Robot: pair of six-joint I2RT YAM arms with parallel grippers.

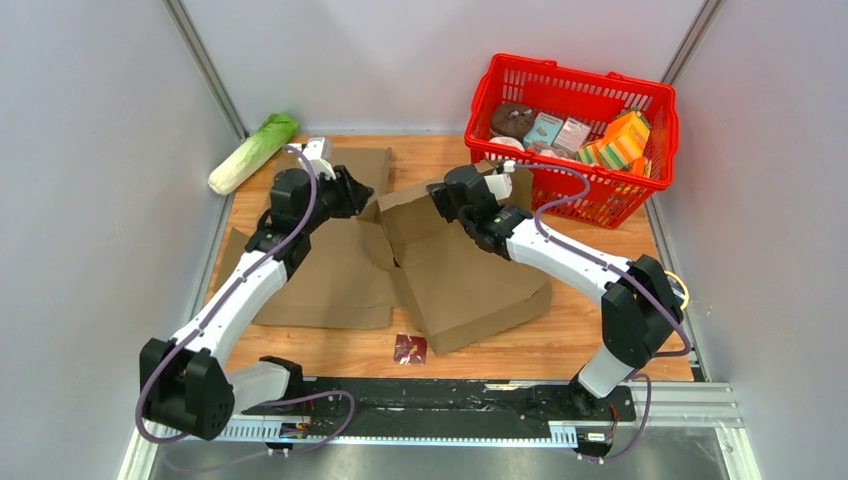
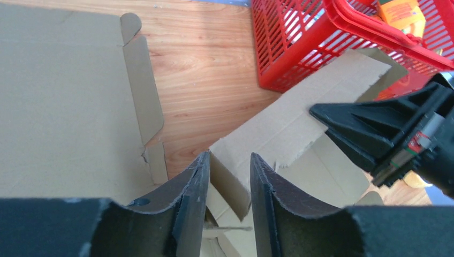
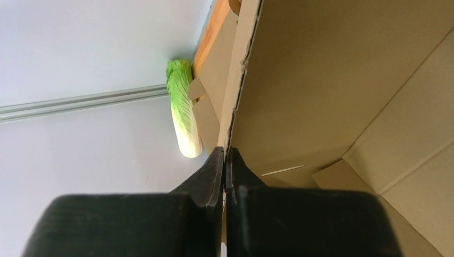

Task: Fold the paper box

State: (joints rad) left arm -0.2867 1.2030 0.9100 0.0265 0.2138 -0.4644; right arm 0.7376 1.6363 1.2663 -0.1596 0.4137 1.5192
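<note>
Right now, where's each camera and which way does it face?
Top external: above, behind the bases, looking down on the table; both arms show.
Left wrist: looks along the parted left pincer at the cardboard box flap; right pincer intrudes.
Right wrist: looks along its shut fingers, pinching the box wall, toward the cabbage.
Shared: box in all three.

box (image 1: 470, 280) was plain brown | basket (image 1: 600, 110) was red, latticed | cabbage (image 1: 252, 152) was green-to-white | desk (image 1: 560, 340) was orange woodgrain | fingers (image 2: 190, 206) were black

High rear view down onto table (image 1: 565, 345); close wrist views along left pincer (image 2: 229, 160), right pincer (image 3: 226, 152); cardboard box (image 1: 470, 280) in all.
</note>
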